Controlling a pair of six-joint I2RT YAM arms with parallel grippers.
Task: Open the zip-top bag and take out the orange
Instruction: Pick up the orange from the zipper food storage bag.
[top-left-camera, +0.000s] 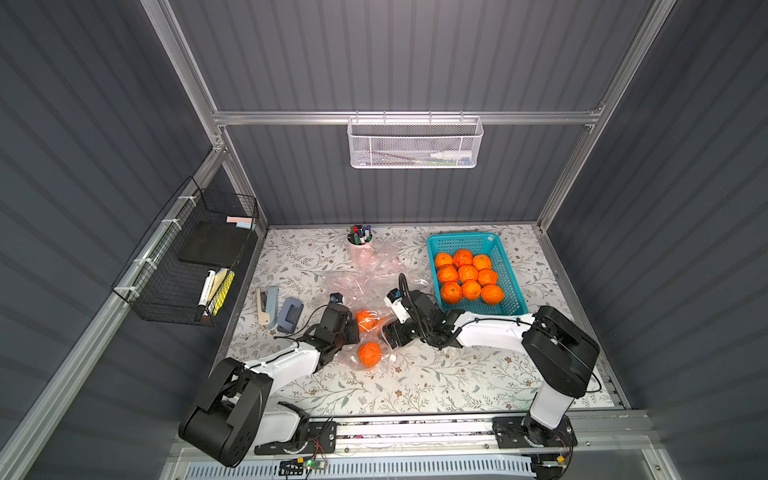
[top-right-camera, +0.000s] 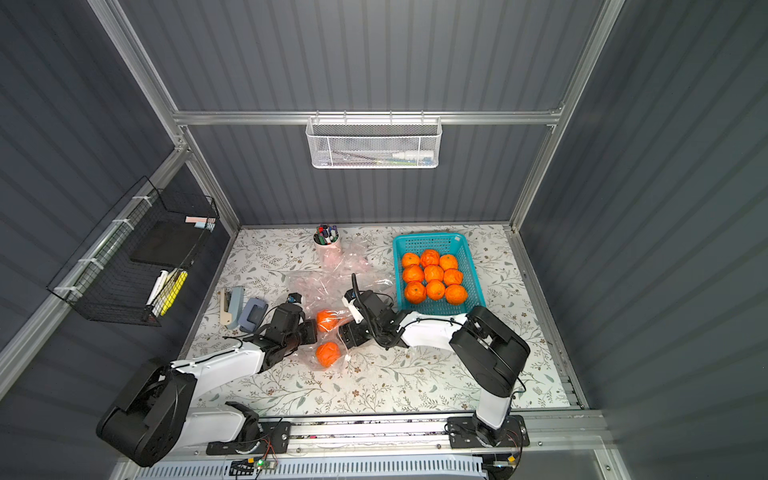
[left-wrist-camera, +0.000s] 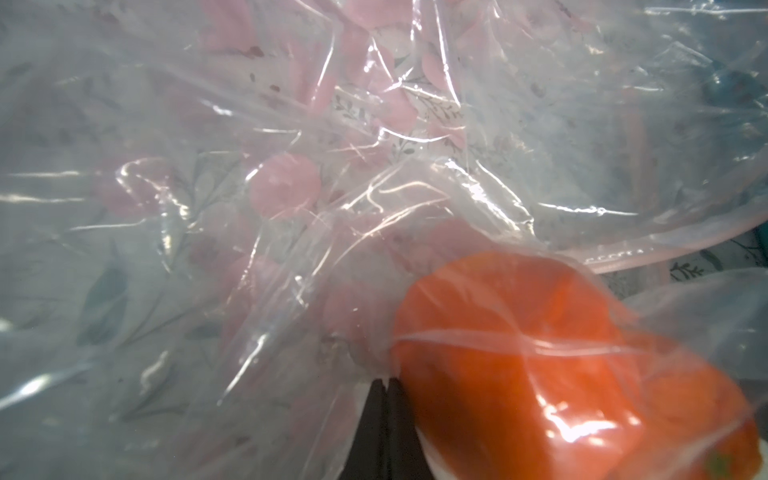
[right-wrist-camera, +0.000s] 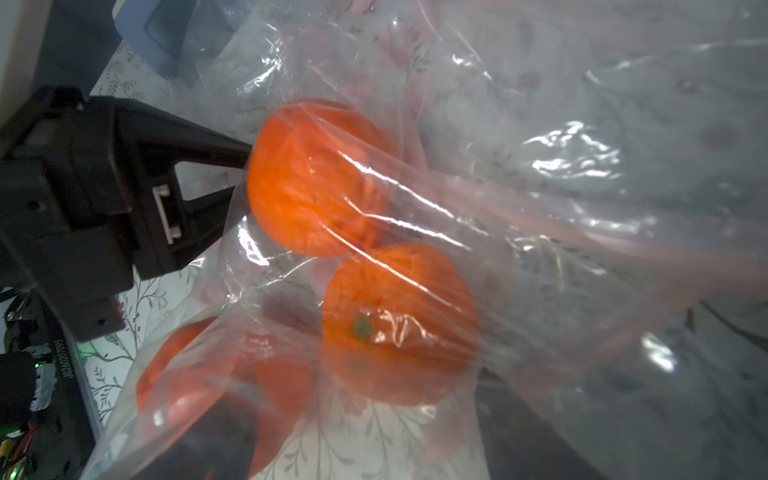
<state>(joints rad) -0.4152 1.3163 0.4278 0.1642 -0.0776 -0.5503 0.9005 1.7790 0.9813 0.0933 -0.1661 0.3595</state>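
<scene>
Left wrist view: the left gripper (left-wrist-camera: 384, 397) has its two black fingers pressed tight together, pinching a fold of the clear zip-top bag (left-wrist-camera: 291, 291). An orange (left-wrist-camera: 498, 353) sits inside the film right against those fingers. A second orange (left-wrist-camera: 702, 428) with a green stem lies just behind it.

In the right wrist view the same black fingers meet at the bag's edge, touching the film over the orange. The right gripper (top-left-camera: 386, 333) points at the left gripper from the other side of the bag. Its fingers (right-wrist-camera: 216, 436) show only as dark shapes under the film, set well apart, with nothing clamped between them. The stemmed fruit lies out ahead of them.

In both top views the held bag lies just off the teal basket (top-left-camera: 469, 245), beside its corner nearest the arm bases, on the left arm's side. A third orange (top-left-camera: 369, 353) in its own film lies farther from the basket, toward the bases. A heap of empty bags (top-left-camera: 353, 286) lies beside the basket on the same side, and a pen cup (top-left-camera: 360, 241) stands beyond it.
</scene>
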